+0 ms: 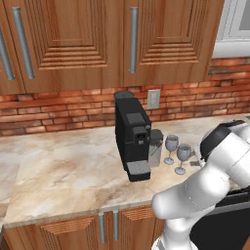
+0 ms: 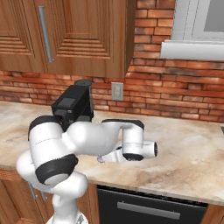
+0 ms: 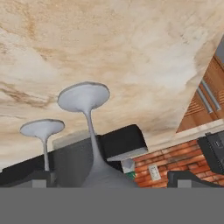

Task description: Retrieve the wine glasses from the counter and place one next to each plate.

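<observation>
Both wine glasses (image 1: 177, 152) stand on the counter (image 1: 73, 171), at three o'clock of the coffee machine (image 1: 132, 138). The hand (image 3: 107, 179), released wide, straddles the nearer stem (image 3: 91, 131); centre before clenching.

A black boxy coffee machine (image 1: 132, 136) with a clear tank stands upright before the red brick wall (image 1: 58, 110). A white wall socket (image 1: 153, 99) sits just right of it, under brown wooden cupboards (image 1: 97, 39).

counter: beige marbled stone counter (image 1: 68, 171) | on it: black coffee machine (image 1: 132, 136) | right of machine: two clear stemmed wine glasses (image 1: 177, 152), side by side
</observation>
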Controlling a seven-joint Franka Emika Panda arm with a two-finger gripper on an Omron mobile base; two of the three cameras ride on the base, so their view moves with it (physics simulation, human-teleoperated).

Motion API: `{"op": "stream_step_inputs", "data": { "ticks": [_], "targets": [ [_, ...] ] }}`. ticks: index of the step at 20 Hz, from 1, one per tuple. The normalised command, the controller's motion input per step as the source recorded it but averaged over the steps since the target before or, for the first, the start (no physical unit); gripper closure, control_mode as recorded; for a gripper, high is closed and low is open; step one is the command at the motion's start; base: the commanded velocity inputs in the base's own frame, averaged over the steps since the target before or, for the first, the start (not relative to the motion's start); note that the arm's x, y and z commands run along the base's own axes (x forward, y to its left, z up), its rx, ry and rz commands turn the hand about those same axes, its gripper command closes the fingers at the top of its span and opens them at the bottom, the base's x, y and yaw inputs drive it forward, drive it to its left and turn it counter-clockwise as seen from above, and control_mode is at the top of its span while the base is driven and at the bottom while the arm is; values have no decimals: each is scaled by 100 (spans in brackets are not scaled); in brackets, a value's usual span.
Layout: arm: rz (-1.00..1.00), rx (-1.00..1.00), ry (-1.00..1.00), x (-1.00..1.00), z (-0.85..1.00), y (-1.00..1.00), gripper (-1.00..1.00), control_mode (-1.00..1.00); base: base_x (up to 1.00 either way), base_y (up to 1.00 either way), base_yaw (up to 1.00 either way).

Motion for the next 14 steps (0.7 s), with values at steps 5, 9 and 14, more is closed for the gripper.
{"op": "stream_step_inputs", "data": {
  "ticks": [5,9,14],
  "targets": [
    [0,0,-1,6,-14,0,-100,-100,0,0,0],
    [0,0,0,0,-19,1,-100,-100,0,0,0],
    [0,0,0,16,-36,5,-100,-100,0,0,0]
  ]
}}
